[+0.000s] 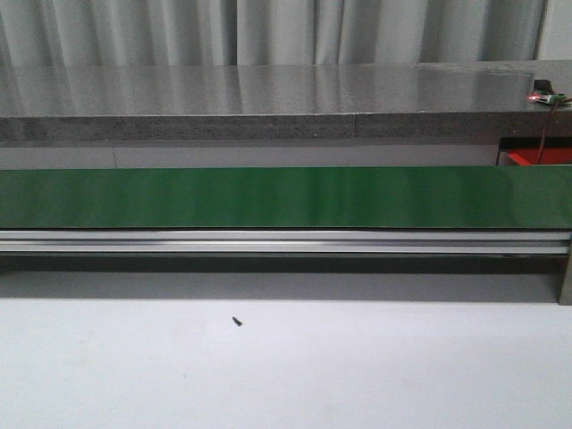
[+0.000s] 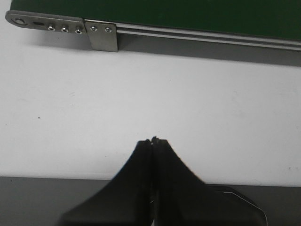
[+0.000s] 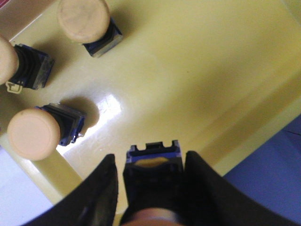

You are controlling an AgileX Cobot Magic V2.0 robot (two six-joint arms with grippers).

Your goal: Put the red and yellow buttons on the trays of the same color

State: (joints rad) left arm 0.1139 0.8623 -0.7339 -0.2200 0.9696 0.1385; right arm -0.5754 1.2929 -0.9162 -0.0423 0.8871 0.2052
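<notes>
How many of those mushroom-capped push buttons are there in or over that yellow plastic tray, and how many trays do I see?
Yellow-capped push buttons lying in the tray: 3
Push button between the right gripper fingers, cap colour hidden: 1
Yellow plastic tray: 1
Total: 5 things

Bkgd: grey pleated curtain [image 1: 268,31] across rear; grey stone-look ledge [image 1: 268,98], glossy; green conveyor belt [image 1: 268,197] w/ alu rail [image 1: 268,241]; white tabletop [image 1: 286,366].

Four yellow buttons [image 3: 82,20] in sight, three resting on one yellow tray [image 3: 197,84]; one green conveyor belt [image 1: 286,197], one small screw [image 1: 237,321].
</notes>
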